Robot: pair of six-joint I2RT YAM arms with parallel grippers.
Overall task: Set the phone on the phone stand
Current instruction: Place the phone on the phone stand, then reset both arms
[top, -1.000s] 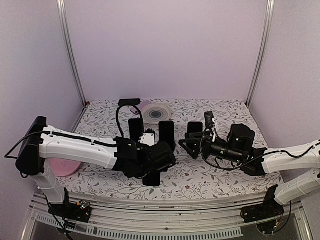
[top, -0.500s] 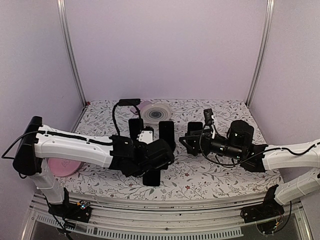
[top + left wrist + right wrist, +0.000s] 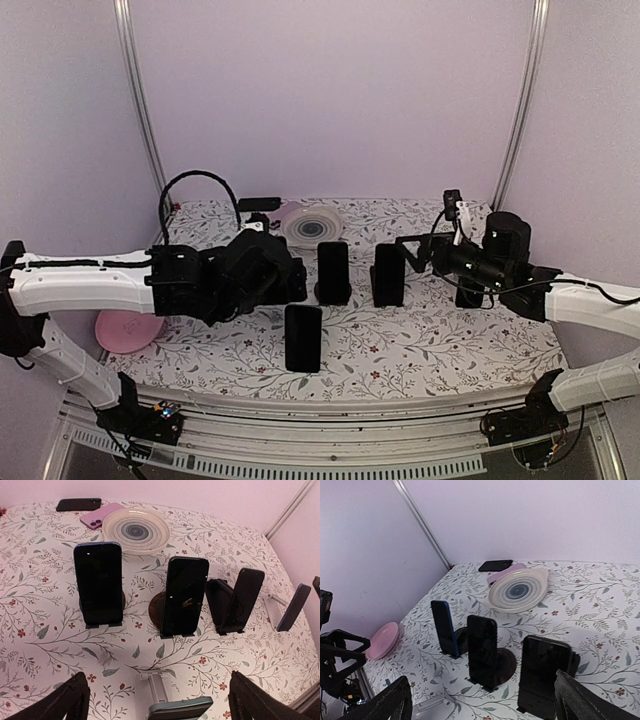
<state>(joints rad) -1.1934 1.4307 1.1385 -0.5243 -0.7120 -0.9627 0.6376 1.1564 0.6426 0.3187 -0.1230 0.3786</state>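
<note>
Dark slab phone (image 3: pixel 181 708) seated on pale folding stand (image 3: pixel 156 686); release step.
Sits just below and between the jaws of the left gripper (image 3: pixel 157 679), spread wide and empty; right gripper (image 3: pixel 481 679) likewise spread. Ahead, a row of other propped phones (image 3: pixel 184 596); beyond them, cream spiral plate (image 3: pixel 136 524). Placement judged done; next, withdraw without nudging.

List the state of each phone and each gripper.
Blue phone, propped upright.
Middle phone, propped upright.
Third phone, propped, leaning back.
Rightmost phone, propped up.
Near phone, propped up.
Black phone, lying flat.
Pink phone, lying flat.
Left gripper, open.
Right gripper, open.
</note>
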